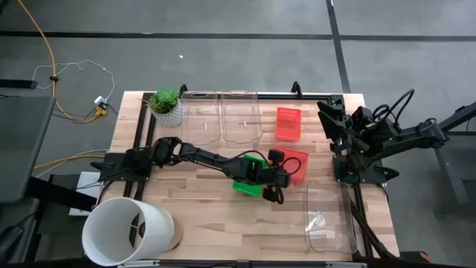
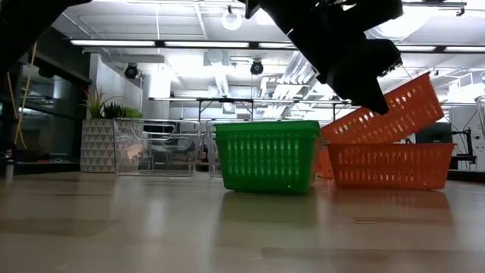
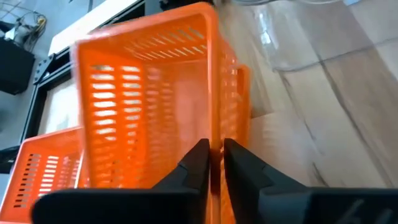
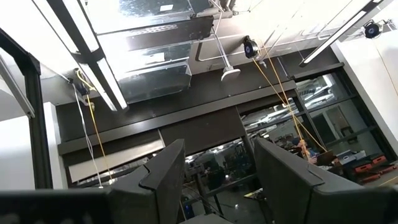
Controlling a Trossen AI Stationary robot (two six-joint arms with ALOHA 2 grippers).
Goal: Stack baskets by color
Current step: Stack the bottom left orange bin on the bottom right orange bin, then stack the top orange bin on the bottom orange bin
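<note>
A tilted red basket (image 2: 398,106) leans over a level red basket (image 2: 390,165) at mid table, with my left gripper (image 3: 214,155) shut on it. In the high view both lie under the gripper (image 1: 288,177) as one red patch (image 1: 297,164). A green basket (image 1: 249,177) stands on the table just left of them, under my arm. Another red basket (image 1: 288,123) lies farther back. My right gripper (image 4: 214,168) is open, folded back at the table's right edge and pointing up at the ceiling. My left gripper pinches one side wall (image 3: 214,127) of the tilted red basket, one finger inside the basket and one outside. The fingers come from the table's left, slanting down. The basket hangs tilted, its low end (image 2: 333,136) on the rim of the level red basket and its other end raised.
Two clear bins (image 1: 223,115) stand at the far edge beside a potted plant (image 1: 165,104). A third clear bin (image 1: 327,216) lies near the right front corner. A white bucket (image 1: 126,231) stands upright at the front left.
</note>
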